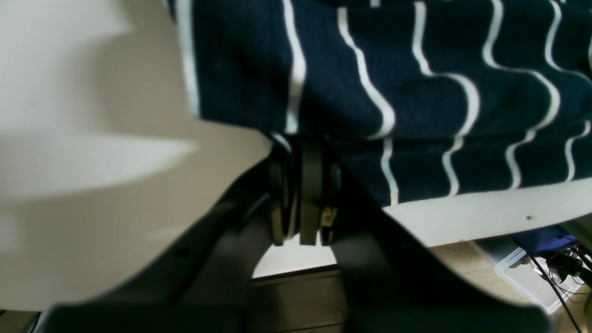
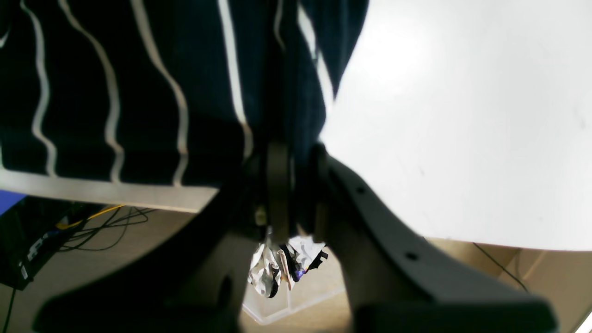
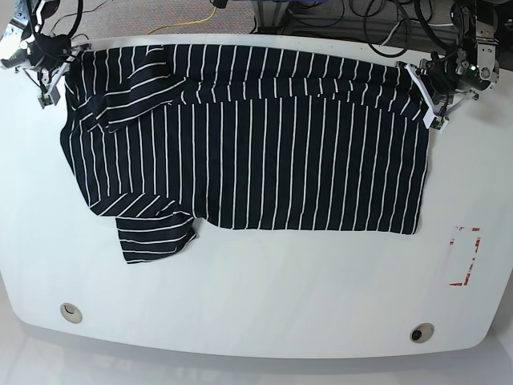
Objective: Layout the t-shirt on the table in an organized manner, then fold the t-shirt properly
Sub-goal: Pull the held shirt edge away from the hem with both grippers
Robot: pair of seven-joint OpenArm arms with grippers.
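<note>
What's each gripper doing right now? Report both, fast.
Left gripper: shut on the t-shirt, pinching its edge at the table rim.
Right gripper: shut on the t-shirt, at the opposite far corner.

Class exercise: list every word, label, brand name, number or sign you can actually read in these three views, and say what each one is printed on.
There is no readable text in any view.
The t-shirt shows only thin white stripes, no print or tag.
The table carries a red rectangular marking, an outline without letters or digits.
The left gripper and right gripper show no legible labels.
</note>
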